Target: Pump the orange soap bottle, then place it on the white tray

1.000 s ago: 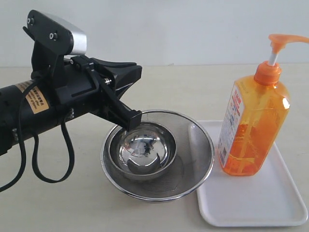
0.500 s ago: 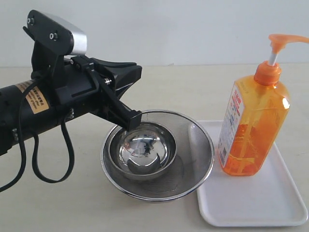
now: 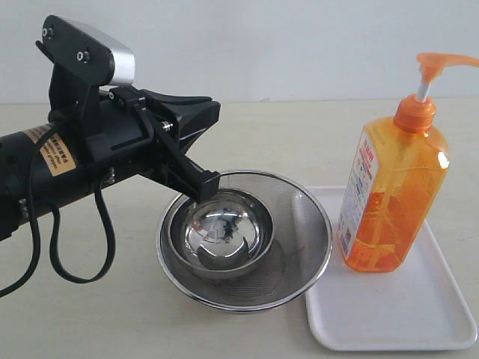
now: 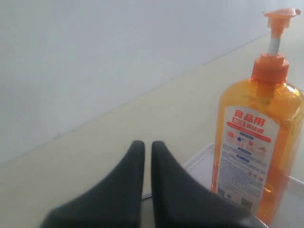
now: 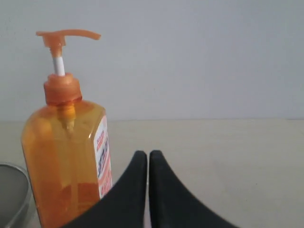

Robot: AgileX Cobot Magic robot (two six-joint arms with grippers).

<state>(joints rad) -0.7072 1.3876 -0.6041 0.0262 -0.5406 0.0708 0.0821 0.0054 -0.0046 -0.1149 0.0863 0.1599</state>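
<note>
The orange soap bottle (image 3: 389,202) stands upright on the white tray (image 3: 389,318) at the right, its pump head raised on the white stem. My left gripper (image 3: 205,185) hangs shut and empty over the near-left rim of the strainer, well left of the bottle. In the left wrist view the gripper (image 4: 147,145) has its tips nearly together, with the bottle (image 4: 256,142) and a corner of the tray (image 4: 197,164) beyond. My right gripper (image 5: 148,154) is shut on nothing, beside the bottle (image 5: 61,161) and apart from it. It does not show in the exterior view.
A round steel mesh strainer (image 3: 303,213) sits left of the tray, touching its edge, with a shiny steel bowl (image 3: 221,228) inside it. The strainer's rim (image 5: 12,190) also shows in the right wrist view. A pale wall runs behind the beige table.
</note>
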